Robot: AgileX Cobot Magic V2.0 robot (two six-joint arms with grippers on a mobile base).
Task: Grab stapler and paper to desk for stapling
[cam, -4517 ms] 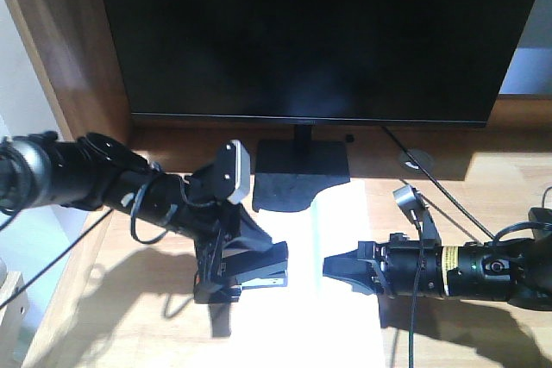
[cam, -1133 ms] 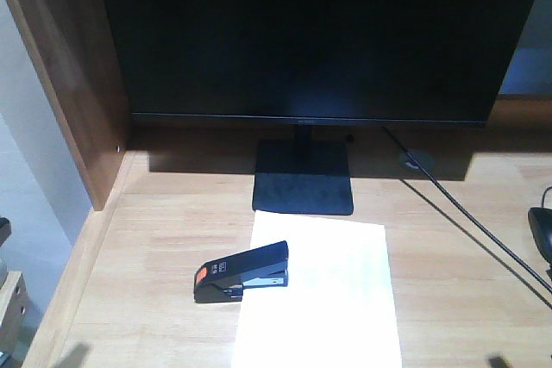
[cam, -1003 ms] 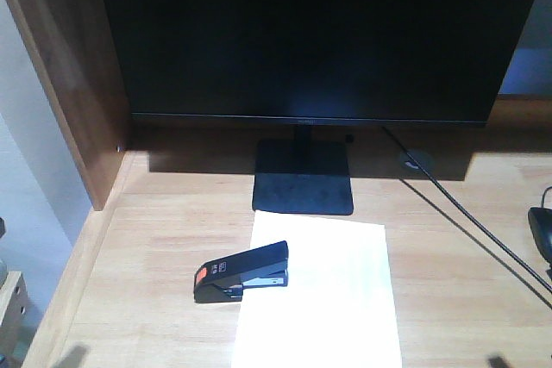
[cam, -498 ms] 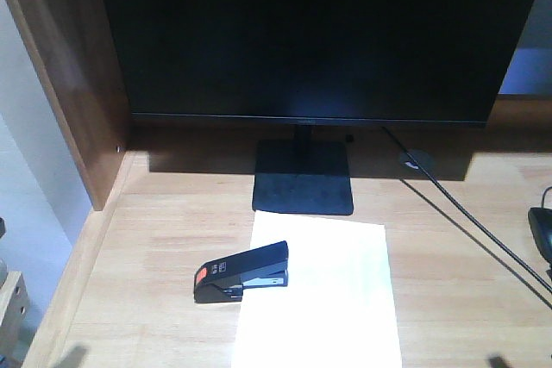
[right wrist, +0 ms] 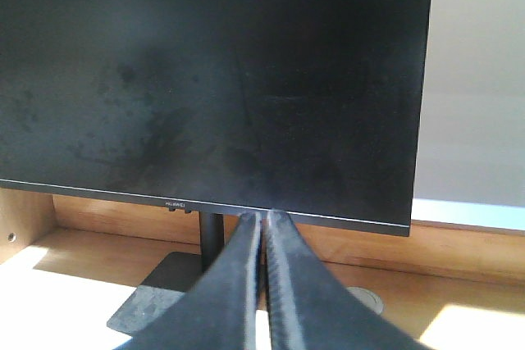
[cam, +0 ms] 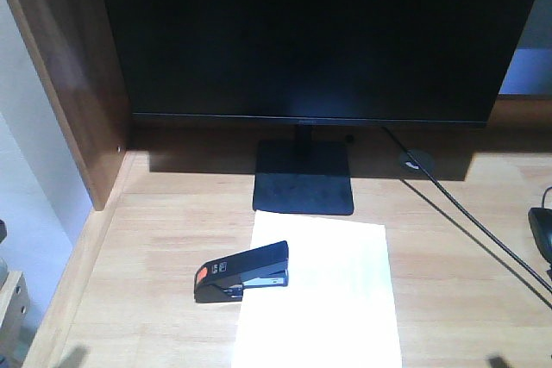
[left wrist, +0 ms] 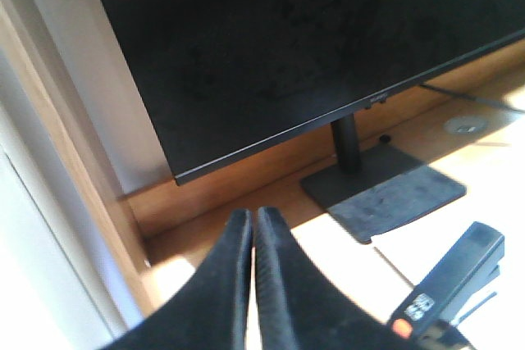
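The black stapler [cam: 241, 271] with its orange-red label lies on the desk [cam: 147, 282], its front end over the left edge of the white paper [cam: 323, 299]. The paper lies flat in front of the monitor stand. Neither arm shows in the front view. In the left wrist view my left gripper [left wrist: 253, 215] is shut and empty, raised above the desk's left part, with the stapler [left wrist: 447, 288] at the lower right. My right gripper [right wrist: 263, 217] is shut and empty too, facing the monitor.
A large black monitor [cam: 302, 32] on a flat black stand [cam: 304, 180] fills the back of the desk. A wooden side panel [cam: 65, 84] rises at the left. A black cable [cam: 470, 221] runs across the right side, near a dark object [cam: 542, 232] at the edge.
Earlier both arms were over the desk, the left gripper at the stapler and the right at the paper. They have withdrawn from the front view. In the last second only the left gripper moved.
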